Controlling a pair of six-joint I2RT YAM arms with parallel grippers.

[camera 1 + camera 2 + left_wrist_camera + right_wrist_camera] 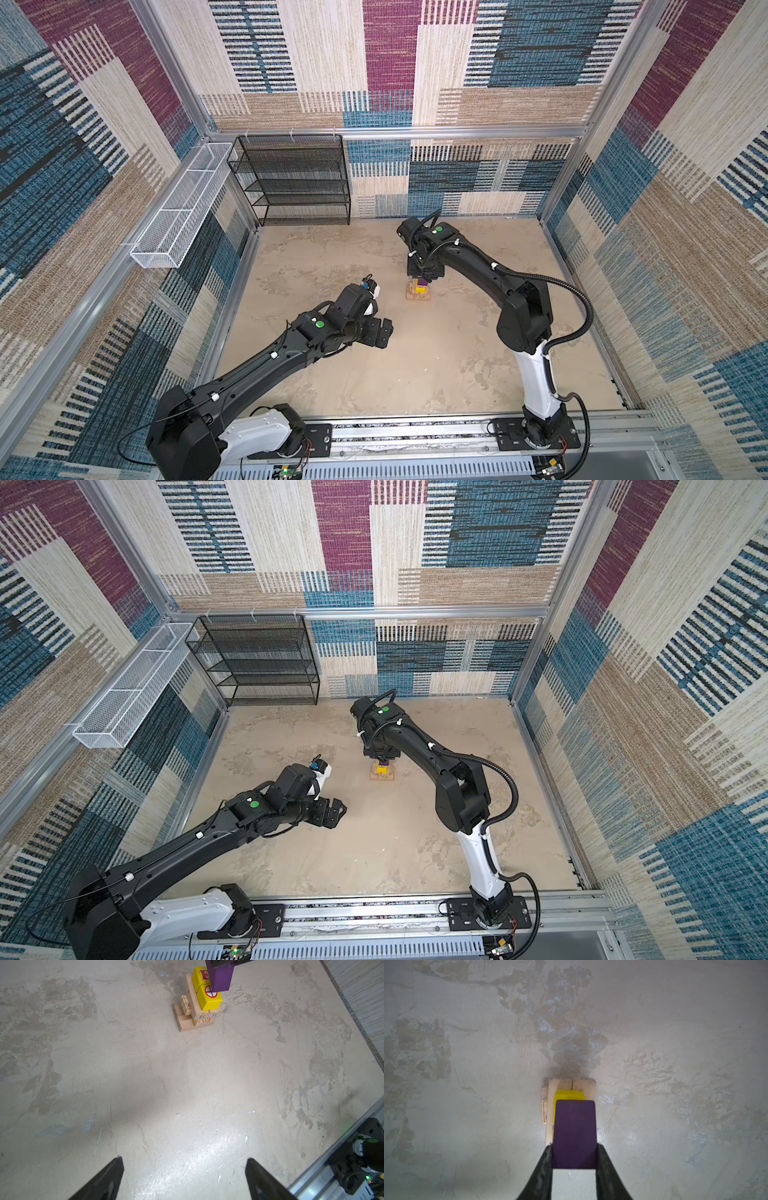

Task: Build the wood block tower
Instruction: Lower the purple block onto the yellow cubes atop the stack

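While my right hand [574, 1148] pinches the purple wedge [574, 1126] at a narrow gap, the tower [196, 1016] stands straight below it mid-surface [145, 1084]. The wedge hangs just over the yellow cubes [208, 999]; contact unclear. My left hand [184, 1159] is wide, empty and well apart, so the right is nearer.

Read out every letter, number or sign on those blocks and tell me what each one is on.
"58": end of a tan plank.
"31": end of the neighbouring plank.
"E", red, partly covered by the purple block: one yellow cube.
Red crossed-circle sign: other yellow cube.
Brown print on a lower plank: unreadable.
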